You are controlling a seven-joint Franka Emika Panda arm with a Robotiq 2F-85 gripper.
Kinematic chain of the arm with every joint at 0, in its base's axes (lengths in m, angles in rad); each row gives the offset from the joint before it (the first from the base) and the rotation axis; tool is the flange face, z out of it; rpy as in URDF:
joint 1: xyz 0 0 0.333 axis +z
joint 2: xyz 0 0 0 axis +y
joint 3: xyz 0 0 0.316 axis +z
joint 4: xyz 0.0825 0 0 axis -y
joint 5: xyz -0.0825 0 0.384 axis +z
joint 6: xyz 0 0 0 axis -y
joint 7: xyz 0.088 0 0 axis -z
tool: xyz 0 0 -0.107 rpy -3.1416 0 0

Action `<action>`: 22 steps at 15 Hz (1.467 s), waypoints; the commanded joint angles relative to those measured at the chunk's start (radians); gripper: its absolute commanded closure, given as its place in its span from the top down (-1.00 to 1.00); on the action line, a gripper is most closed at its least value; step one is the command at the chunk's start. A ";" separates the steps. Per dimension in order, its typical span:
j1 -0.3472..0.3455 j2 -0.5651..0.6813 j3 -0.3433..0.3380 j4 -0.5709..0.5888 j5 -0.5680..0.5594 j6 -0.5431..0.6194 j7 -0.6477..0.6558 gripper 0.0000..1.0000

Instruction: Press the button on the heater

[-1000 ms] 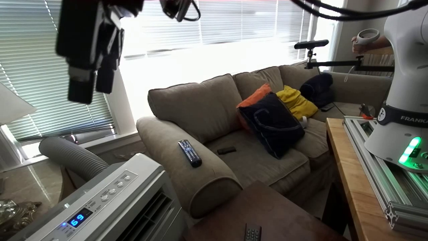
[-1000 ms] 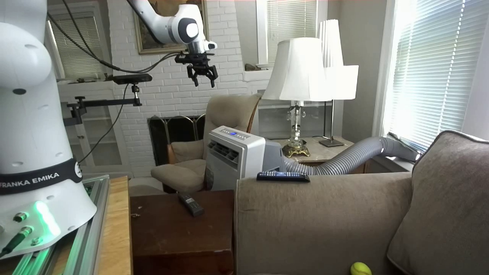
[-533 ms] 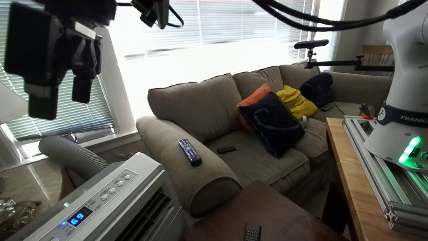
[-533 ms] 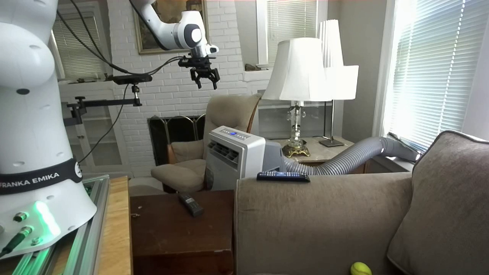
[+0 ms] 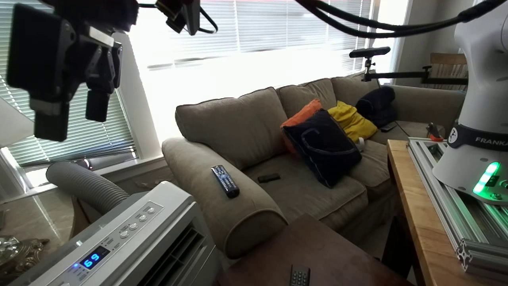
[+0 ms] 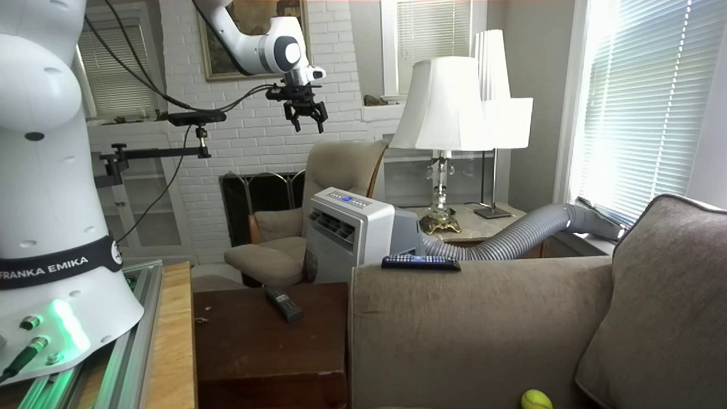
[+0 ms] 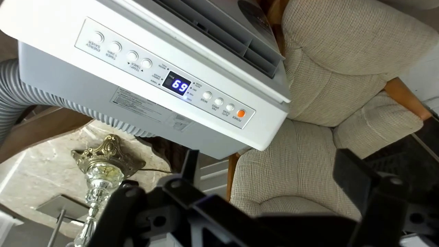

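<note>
White heater [image 7: 192, 65], orange button [image 7: 241, 113], black hand [image 6: 308, 128], ribbed beige armchair [image 7: 319, 82]

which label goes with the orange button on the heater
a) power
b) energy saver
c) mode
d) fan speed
a, because in the wrist view the orange button near one end of the heater's top has the word power printed right beside it.
</note>
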 commanded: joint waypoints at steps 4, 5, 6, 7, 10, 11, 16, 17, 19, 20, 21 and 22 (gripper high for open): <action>0.045 0.090 -0.048 0.042 -0.124 0.086 0.037 1.00; 0.059 0.126 -0.054 0.068 -0.141 0.098 0.041 1.00; 0.075 0.161 -0.062 0.101 -0.156 0.104 0.046 1.00; 0.092 0.191 -0.068 0.138 -0.168 0.100 0.047 1.00; 0.152 0.311 -0.100 0.274 -0.192 0.100 0.068 1.00; 0.174 0.355 -0.114 0.324 -0.198 0.096 0.077 0.90; 0.266 0.538 -0.198 0.565 -0.193 0.046 0.089 0.08; 0.278 0.569 -0.211 0.610 -0.188 0.033 0.087 -0.09; 0.306 0.632 -0.234 0.694 -0.186 0.011 0.088 -0.37; 0.319 0.656 -0.246 0.725 -0.186 -0.003 0.092 -0.50; 0.331 0.684 -0.258 0.772 -0.179 -0.028 0.091 -0.65; 0.344 0.715 -0.269 0.811 -0.177 -0.044 0.098 -0.78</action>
